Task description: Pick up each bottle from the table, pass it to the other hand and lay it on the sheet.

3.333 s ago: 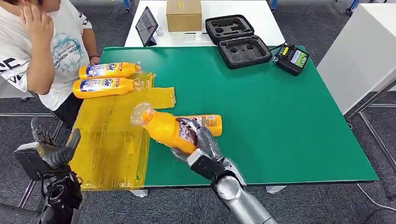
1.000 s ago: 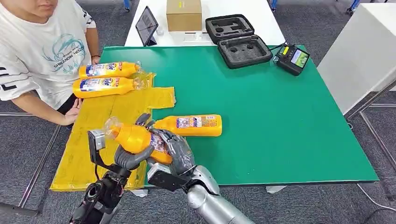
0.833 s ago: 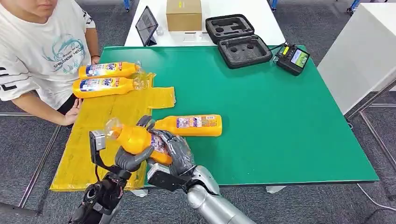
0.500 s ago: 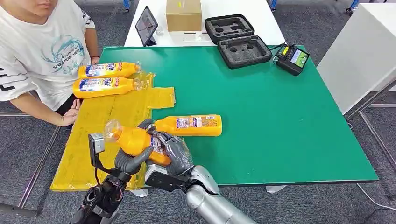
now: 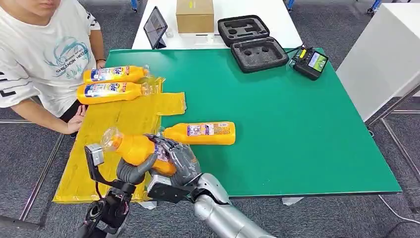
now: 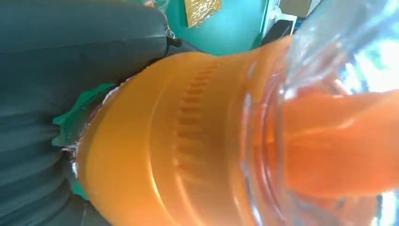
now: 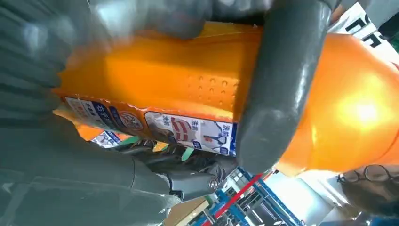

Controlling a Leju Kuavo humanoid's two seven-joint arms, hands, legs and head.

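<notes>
The orange plastic bottle with a clear cap is clasped by both hands at once, the left hand under its neck end and the right hand wrapped round its labelled base. Since half a second ago the pair has drifted leftward over the yellow plastic sheet. The right wrist view shows the label close up.

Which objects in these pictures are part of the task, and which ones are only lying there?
Part of the job:
- orange plastic bottle gripped by left hand and right hand
- orange bottle lying on the green table
- two orange bottles on the yellow sheet
- crinkled yellow plastic sheet

Just lying about:
- black foam-lined case
- cardboard box
- tablet
- black remote controller
</notes>
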